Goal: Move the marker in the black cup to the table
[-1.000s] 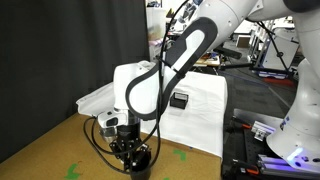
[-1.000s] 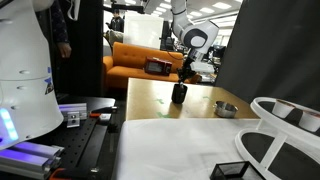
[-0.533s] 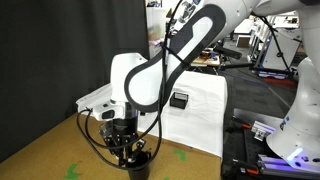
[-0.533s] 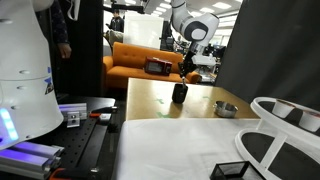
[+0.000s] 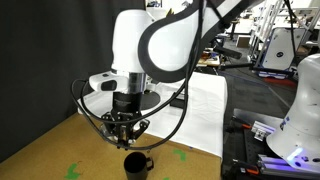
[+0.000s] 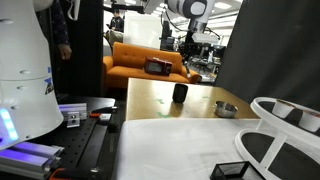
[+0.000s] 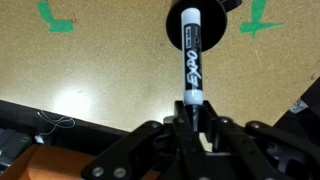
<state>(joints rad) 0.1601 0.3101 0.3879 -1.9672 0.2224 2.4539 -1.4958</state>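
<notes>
Wrist view puts the tool nearest, its two fingers closed tight on the upper end of the marker; the marker's long axis runs straight out along the tool's own line (white barrel, white lettering on a black label), so it hangs upright, lower end pointing down. That lower end lies over the mouth of the black cup, which sits directly beneath the tool on the worktop; the coming move turns on this stacking, since the marker must travel sideways before it can go down. Whether its tip is above the rim cannot be told from the wrist; in an exterior view a gap shows between the tool and the black cup, so it is probably free or nearly so, though the marker itself is too thin to make out there.

Bare tan board lies on both sides of the cup, with green marks near it; either side looks open for a set-down. The cup's rim and handle are the only near obstacles; a sideways drift made too low could tip the cup. An upright marker let go may topple and roll. Farther off, the white cloth covers the worktop's rear part; a metal bowl sits well apart from the black cup.
</notes>
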